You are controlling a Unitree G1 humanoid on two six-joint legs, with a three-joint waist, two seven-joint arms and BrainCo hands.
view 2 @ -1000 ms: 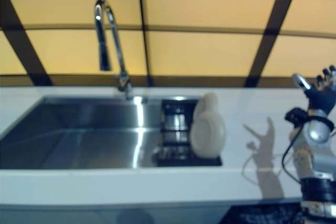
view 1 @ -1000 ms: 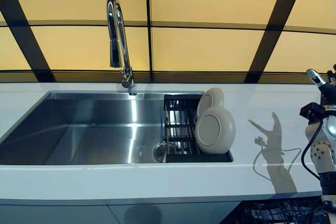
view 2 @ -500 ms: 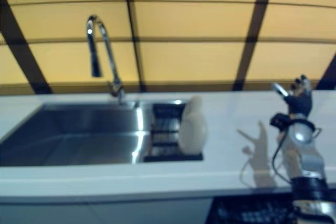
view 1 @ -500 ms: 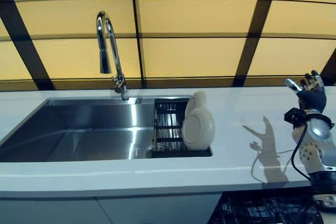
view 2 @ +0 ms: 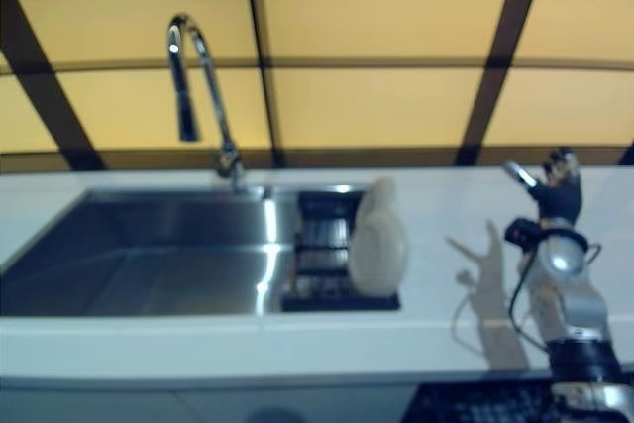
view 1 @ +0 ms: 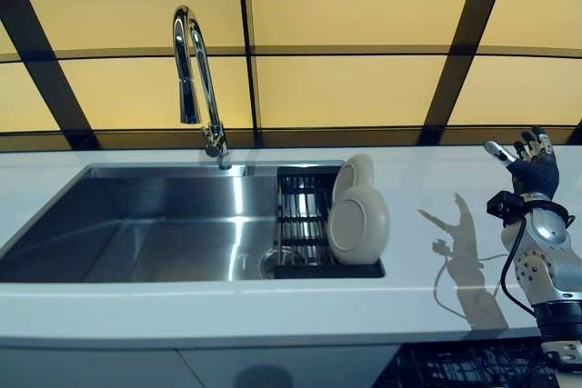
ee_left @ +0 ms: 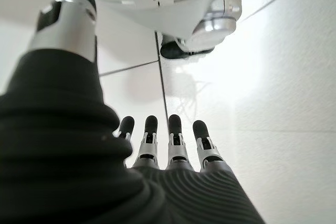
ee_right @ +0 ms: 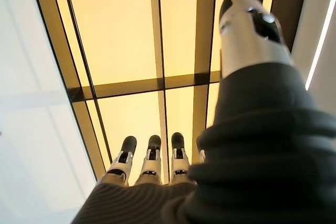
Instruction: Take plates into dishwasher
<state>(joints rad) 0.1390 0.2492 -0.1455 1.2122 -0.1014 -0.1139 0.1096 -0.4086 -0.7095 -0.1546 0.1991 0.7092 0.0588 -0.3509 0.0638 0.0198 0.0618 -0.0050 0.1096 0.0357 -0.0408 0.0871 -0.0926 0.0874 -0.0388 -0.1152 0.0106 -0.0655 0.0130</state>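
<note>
Two cream plates (view 1: 358, 219) stand on edge in a black dish rack (view 1: 305, 224) at the right end of the steel sink (view 1: 136, 233); they also show in the right eye view (view 2: 377, 243). My right hand (view 1: 529, 165) is raised above the white counter, well right of the plates, fingers straight and empty; its wrist view (ee_right: 152, 166) shows them pointing at the yellow wall. My left hand (ee_left: 168, 150) shows only in its own wrist view, fingers straight, empty, over a pale floor.
A tall chrome faucet (view 1: 198, 79) rises behind the sink. The white counter (view 1: 455, 188) runs around the sink. A yellow wall with dark bands (view 1: 364, 88) stands behind. A dark wire rack (view 1: 455, 372) shows below the counter edge at lower right.
The camera has shifted, so the whole scene sits slightly differently. My right hand stays raised and open at the right. The plates have not moved.
</note>
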